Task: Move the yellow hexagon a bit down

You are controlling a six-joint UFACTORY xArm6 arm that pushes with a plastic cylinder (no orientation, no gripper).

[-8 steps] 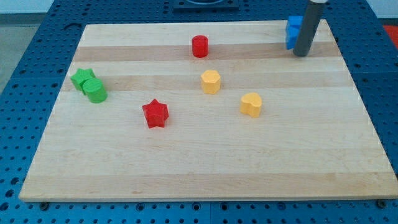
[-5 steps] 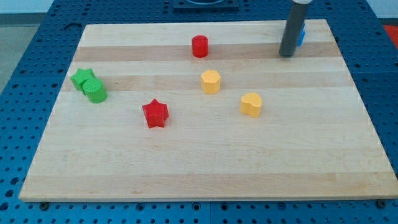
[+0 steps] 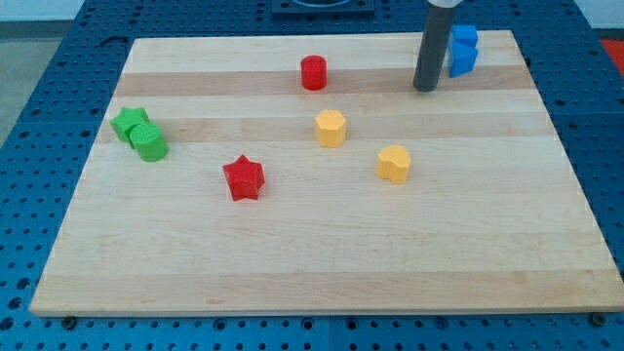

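The yellow hexagon [image 3: 331, 128] sits near the middle of the wooden board [image 3: 292, 253]. My tip [image 3: 424, 89] rests on the board toward the view's top right, well up and to the right of the hexagon and not touching any block. A yellow heart-shaped block [image 3: 394, 164] lies down and to the right of the hexagon.
A red cylinder [image 3: 313, 72] stands above the hexagon. A red star [image 3: 243, 178] lies to its lower left. A blue block [image 3: 462, 50] sits at the top right, just right of the rod. A green block [image 3: 128, 122] and a green cylinder [image 3: 150, 142] touch at the left edge.
The rod has slid to the view's left and slightly down, away from the blue block, which now shows in full. No block has moved.
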